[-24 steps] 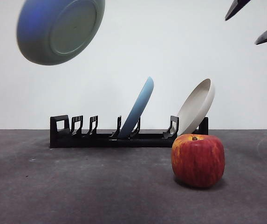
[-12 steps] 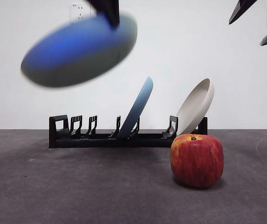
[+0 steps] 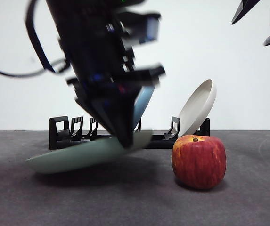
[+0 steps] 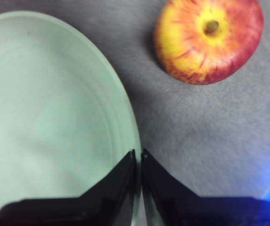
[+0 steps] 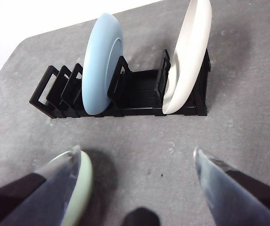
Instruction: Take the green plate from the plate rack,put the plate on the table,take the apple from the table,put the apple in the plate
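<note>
- Left gripper (image 4: pixel 138 157): jaws pinched on the rim of the green plate (image 3: pixel 78 154), which tilts low over the table (image 3: pixel 135 202).
- Apple (image 3: pixel 199 161): on the table, just beside the plate.
- Plate rack (image 3: pixel 125 136): holds a blue plate (image 5: pixel 102 63) and a beige plate (image 5: pixel 186 56).
- Right gripper (image 5: pixel 137 165): jaws spread wide, raised above the table.

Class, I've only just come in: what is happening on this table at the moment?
The left gripper is shut on the rim of the green plate and holds it low and tilted, near the table in front of the plate rack. The apple sits on the table beside the plate, untouched. A blue plate and a beige plate stand in the rack. The right gripper waits open above the table.
</note>
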Available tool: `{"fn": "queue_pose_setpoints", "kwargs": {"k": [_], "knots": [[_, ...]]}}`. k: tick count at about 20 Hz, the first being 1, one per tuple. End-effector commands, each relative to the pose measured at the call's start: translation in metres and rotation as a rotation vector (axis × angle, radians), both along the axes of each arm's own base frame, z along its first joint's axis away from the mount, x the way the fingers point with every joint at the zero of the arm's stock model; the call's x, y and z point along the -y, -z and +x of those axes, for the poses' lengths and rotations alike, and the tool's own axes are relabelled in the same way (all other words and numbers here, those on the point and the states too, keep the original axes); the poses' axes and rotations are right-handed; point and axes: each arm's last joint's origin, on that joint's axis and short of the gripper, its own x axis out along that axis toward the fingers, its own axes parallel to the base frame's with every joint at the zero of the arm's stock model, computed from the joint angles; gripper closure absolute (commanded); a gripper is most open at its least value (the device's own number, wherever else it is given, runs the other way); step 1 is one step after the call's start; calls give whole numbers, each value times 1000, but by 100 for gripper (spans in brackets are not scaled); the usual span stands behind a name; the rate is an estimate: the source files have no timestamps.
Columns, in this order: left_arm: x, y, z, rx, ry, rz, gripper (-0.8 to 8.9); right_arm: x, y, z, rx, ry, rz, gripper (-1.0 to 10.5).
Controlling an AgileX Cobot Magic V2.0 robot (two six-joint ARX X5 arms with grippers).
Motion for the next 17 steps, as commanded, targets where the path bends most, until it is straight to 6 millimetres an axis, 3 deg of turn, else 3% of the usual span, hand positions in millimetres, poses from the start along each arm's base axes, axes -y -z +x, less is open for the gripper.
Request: {"fn": "queue_pose_setpoints", "kwargs": {"k": [1, 3, 4, 6, 10, 13, 17], "knots": [[6, 24, 2, -48, 41, 56, 822, 0, -2, 1, 12, 0, -3, 539], [6, 29, 2, -68, 41, 80, 792, 0, -1, 0, 1, -5, -3, 539], [6, 29, 2, -68, 42, 78, 701, 0, 0, 0, -7, -7, -2, 538], [6, 29, 3, -65, 34, 71, 415, -1, 2, -2, -22, -17, -11, 537], [5, 21, 8, -48, -18, 22, 393, -10, 7, -7, -65, -108, -54, 515], [2, -16, 6, 23, -35, -80, 405, -27, 12, -9, -77, -221, -106, 307], [-30, -94, -14, 256, -97, -236, 405, -56, 28, -6, -149, -313, -161, 307]]}}
